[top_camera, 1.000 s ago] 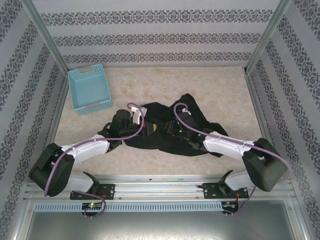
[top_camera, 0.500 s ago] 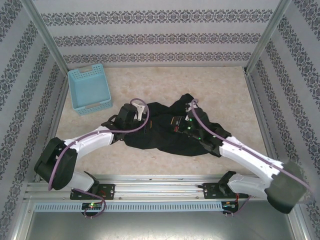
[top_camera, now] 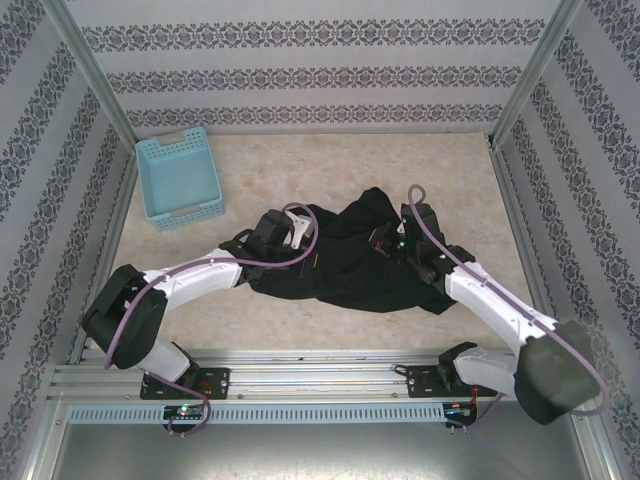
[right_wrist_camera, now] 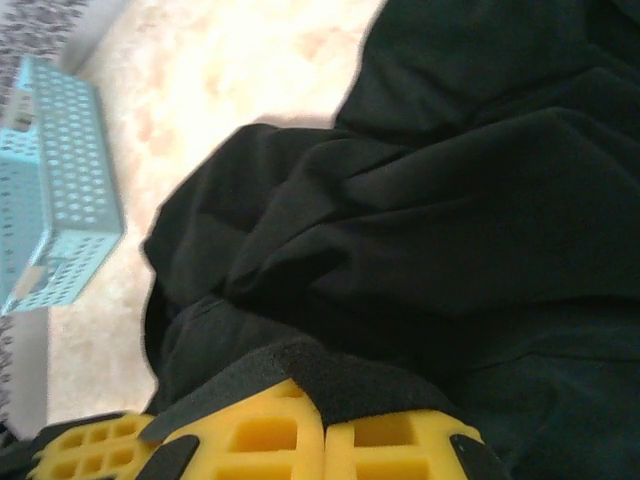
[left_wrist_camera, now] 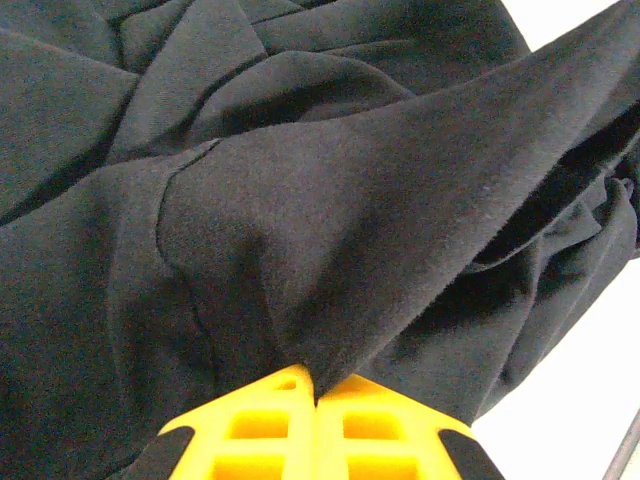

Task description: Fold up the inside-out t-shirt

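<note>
The inside-out t-shirt (top_camera: pixel 350 255) is a crumpled black heap in the middle of the table. My left gripper (top_camera: pixel 305 232) sits at its left part, and in the left wrist view its yellow fingers (left_wrist_camera: pixel 270 430) are pressed together with a fold of the black t-shirt (left_wrist_camera: pixel 330 230) pinched between their tips (left_wrist_camera: pixel 316 385). My right gripper (top_camera: pixel 395 238) rests on the heap's right part. In the right wrist view its yellow fingers (right_wrist_camera: pixel 260 435) are shut (right_wrist_camera: pixel 325 420) with a thick black hem of the t-shirt (right_wrist_camera: pixel 450 200) lying over and between their tips.
A light blue plastic basket (top_camera: pixel 180 177) stands at the back left of the table, also seen as the basket (right_wrist_camera: pixel 55 200) in the right wrist view. Bare marbled tabletop (top_camera: pixel 400 165) lies behind the shirt. Patterned walls enclose the table on three sides.
My right arm has reached farther out and to the right over the shirt. The right gripper closed on the fabric. The shirt's right side has stayed almost where it was.
</note>
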Available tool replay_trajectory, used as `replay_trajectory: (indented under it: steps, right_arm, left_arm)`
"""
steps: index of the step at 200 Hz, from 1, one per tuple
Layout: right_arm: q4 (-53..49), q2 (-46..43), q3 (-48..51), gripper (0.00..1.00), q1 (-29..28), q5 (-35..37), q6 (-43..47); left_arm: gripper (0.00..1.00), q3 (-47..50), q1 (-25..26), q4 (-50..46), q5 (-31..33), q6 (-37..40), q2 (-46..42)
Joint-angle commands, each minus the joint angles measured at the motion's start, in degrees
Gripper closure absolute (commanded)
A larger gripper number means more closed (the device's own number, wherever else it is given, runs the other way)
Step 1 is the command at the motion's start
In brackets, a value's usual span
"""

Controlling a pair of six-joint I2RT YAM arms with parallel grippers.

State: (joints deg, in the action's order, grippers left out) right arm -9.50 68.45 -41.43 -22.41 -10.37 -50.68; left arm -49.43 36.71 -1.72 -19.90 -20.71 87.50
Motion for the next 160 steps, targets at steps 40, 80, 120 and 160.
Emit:
replay_trajectory:
  steps: [40, 80, 120, 160]
  right_arm:
    - [-0.81, 8.44, -4.72, 0.72, 2.1, -1.23, 10.85]
    - [-1.32, 2.12, 0.51, 0.61, -2.01, 3.02, 15.11]
    - [0.67, -0.38, 2.26, 0.6, -8.89, 4.99, 15.96]
    - [3.47, 10.11, -2.07, 0.58, -11.59, 3.41, 13.35]
  left_arm:
    - [1.0, -4.26, 0.39, -0.55, 4.04, -3.47, 3.48]
    - [1.0, -7.44, -0.4, -3.23, 6.9, -5.71, 7.1]
    - [1.0, -8.5, -1.63, -4.1, 7.87, -6.74, 9.0]
    - [1.0, -7.73, -1.73, -2.7, 6.22, -7.37, 8.39]
